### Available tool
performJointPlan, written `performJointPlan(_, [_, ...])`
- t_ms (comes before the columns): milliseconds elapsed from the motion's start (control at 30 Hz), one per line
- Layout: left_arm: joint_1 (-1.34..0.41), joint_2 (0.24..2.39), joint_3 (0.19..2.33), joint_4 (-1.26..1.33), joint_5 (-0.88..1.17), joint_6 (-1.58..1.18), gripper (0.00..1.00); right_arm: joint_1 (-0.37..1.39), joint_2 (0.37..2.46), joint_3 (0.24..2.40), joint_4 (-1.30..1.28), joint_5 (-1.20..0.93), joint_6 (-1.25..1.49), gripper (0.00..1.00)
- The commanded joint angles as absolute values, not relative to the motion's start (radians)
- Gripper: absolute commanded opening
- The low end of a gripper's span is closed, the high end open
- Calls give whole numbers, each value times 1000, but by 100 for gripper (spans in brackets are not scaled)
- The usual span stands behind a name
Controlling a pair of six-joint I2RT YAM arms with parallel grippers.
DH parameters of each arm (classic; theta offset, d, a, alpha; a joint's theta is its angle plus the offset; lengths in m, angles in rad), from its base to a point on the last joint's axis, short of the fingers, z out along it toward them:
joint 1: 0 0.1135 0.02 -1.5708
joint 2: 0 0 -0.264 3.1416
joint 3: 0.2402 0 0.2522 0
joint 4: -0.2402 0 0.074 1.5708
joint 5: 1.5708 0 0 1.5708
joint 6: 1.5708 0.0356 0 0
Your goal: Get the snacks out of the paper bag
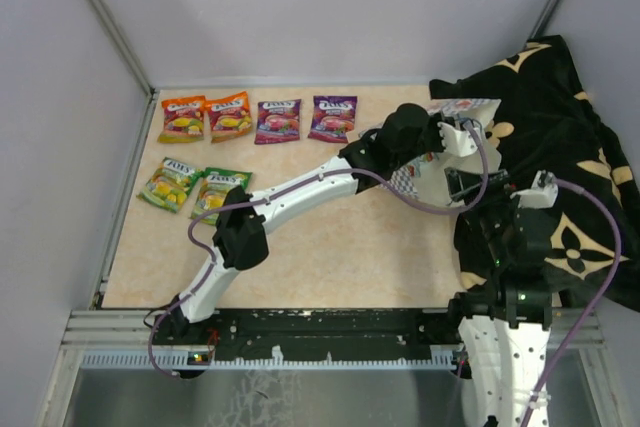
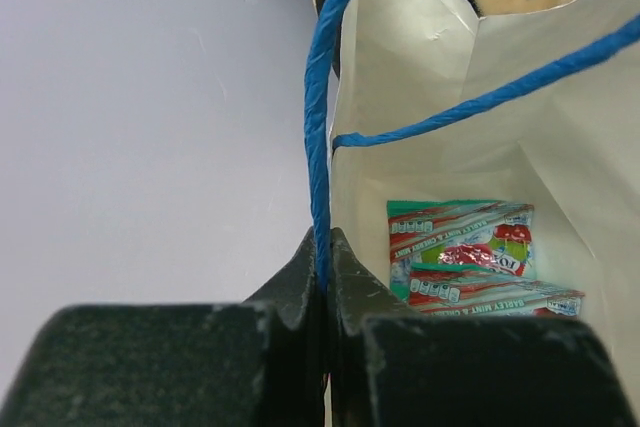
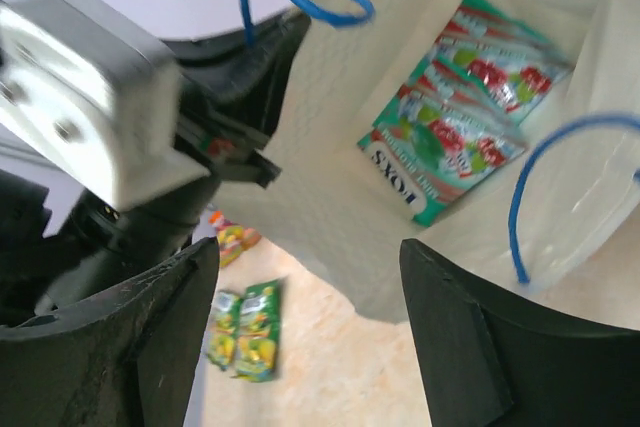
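Observation:
The paper bag (image 1: 425, 185) stands at the right of the table with its mouth open. My left gripper (image 2: 326, 237) is shut on one of its blue cord handles (image 2: 318, 127), pinching the cord between the fingertips beside the bag's wall. Two teal snacks (image 2: 460, 237) lie at the bottom of the bag (image 3: 330, 177), and they show in the right wrist view too, as teal packets (image 3: 450, 137). My right gripper (image 3: 308, 252) hangs open just before the bag's mouth with nothing between its fingers. Several snacks (image 1: 229, 115) lie in rows on the table's left: orange, purple (image 1: 333, 117) and green (image 1: 218, 192).
A black cloth with gold flower marks (image 1: 560, 147) is heaped along the right side, behind and beside the bag. Grey walls close in the table at the back and left. The left arm (image 1: 300, 192) stretches diagonally across the table.

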State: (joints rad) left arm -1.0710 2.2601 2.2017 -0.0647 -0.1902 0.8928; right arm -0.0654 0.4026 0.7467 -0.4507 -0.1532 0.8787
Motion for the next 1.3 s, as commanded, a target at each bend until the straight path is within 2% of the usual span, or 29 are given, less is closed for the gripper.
performJointPlan(0, [-1077,2231,2212,-56,-241,843,0,-58,214,668,-364,-143,1100,75])
performJointPlan(100, [-1077,2226,2198,-54,-241,839,0,-53,180,750,-476,-24,1070,80])
performJointPlan(167, [-1075,2222,2183,-41,-244,842,0,-41,189,817,-574,78,1064,80])
performJointPlan(300, [-1074,2211,2179,-35,-242,829,0,25,279,909,-699,150,1134,70])
performJointPlan(400, [-1073,2201,2182,-41,-229,803,0,49,322,883,-633,65,1273,66])
performJointPlan(500, [-1064,2193,2196,-65,-208,761,0,49,358,861,-575,11,1393,54])
performJointPlan(600, [-1052,2189,2218,-96,-178,713,0,50,394,843,-583,-17,1456,48])
performJointPlan(833, [-1023,2170,2247,-158,-107,631,0,46,438,742,-568,-46,1503,47])
performJointPlan(1100, [-1035,2146,2240,-168,-106,619,0,34,718,867,-440,-32,1425,48])
performJointPlan(1267, [-1064,2154,2250,-151,-150,651,0,34,835,837,-361,-32,1444,48])
